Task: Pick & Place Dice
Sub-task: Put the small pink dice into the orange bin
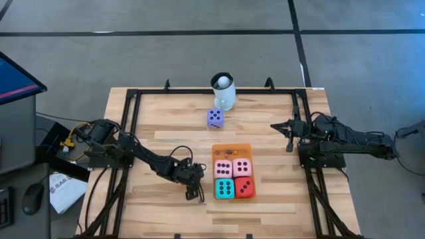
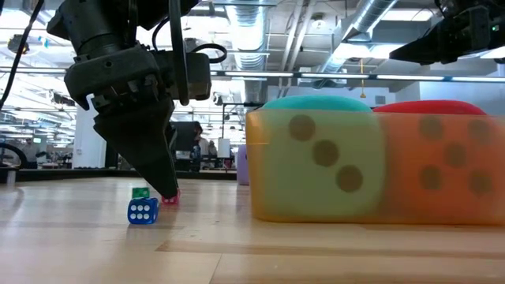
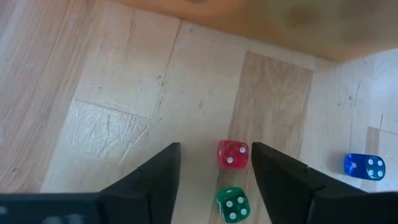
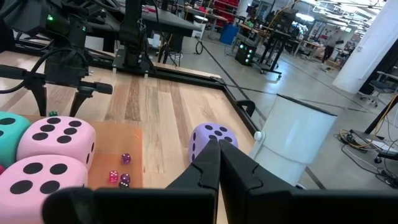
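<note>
Left gripper (image 1: 193, 194) is hanging low over the wooden surface (image 1: 166, 212), just left of the orange tray (image 1: 232, 149), fingers standing apart. Only the left wrist view is showing what sits between them: a tiny red die (image 3: 232, 154) in the gap and not touching either finger, a tiny green die (image 3: 233, 203) just beside it, a tiny blue die (image 3: 364, 166) off to one side outside the fingers. Low view is showing the same three small dice at the fingertips; high view is too coarse to resolve them. High view is giving the layout: two pink dice (image 1: 233, 167) sitting in the tray, a teal die (image 1: 224, 188) and a big red die (image 1: 244, 187) sitting at the tray's near edge, a purple die (image 1: 214, 118) standing alone near the white mug (image 1: 224, 99). The mug is holding a white ball (image 1: 224, 81). Right wrist view is adding tiny dice (image 4: 120, 172), red and purple, lying on the bare part of the tray beside the pink dice. Right gripper (image 1: 289, 137) is waiting at the right side of the surface, fingers pressed together, holding nothing.
</note>
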Robot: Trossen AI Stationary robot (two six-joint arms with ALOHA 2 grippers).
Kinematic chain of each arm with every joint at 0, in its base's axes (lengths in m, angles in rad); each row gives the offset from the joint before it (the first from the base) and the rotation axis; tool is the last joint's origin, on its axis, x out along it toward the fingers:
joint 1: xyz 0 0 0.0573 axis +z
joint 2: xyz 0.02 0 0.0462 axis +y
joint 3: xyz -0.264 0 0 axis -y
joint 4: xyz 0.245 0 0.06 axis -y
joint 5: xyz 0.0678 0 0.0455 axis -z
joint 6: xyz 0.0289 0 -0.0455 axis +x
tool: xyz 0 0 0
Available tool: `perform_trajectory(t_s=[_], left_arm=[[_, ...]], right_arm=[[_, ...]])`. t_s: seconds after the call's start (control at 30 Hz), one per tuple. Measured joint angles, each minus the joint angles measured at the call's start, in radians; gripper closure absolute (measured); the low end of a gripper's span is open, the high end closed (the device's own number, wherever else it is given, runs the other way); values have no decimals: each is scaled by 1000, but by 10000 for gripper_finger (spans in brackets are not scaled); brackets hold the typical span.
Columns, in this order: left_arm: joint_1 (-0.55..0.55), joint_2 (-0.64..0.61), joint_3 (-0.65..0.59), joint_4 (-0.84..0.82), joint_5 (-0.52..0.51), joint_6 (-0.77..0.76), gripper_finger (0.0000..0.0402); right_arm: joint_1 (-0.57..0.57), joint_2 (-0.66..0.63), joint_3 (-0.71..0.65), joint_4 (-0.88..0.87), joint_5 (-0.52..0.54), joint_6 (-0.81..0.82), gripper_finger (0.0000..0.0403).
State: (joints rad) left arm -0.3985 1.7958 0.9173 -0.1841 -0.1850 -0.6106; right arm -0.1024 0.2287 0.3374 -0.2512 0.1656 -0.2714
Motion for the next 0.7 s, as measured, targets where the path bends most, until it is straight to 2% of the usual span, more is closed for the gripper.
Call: perform_trajectory(t_s=[0.7], left_arm=[[-1,0,0,-1,2,0,318]], right_arm=[[0,0,0,0,0,0,403]])
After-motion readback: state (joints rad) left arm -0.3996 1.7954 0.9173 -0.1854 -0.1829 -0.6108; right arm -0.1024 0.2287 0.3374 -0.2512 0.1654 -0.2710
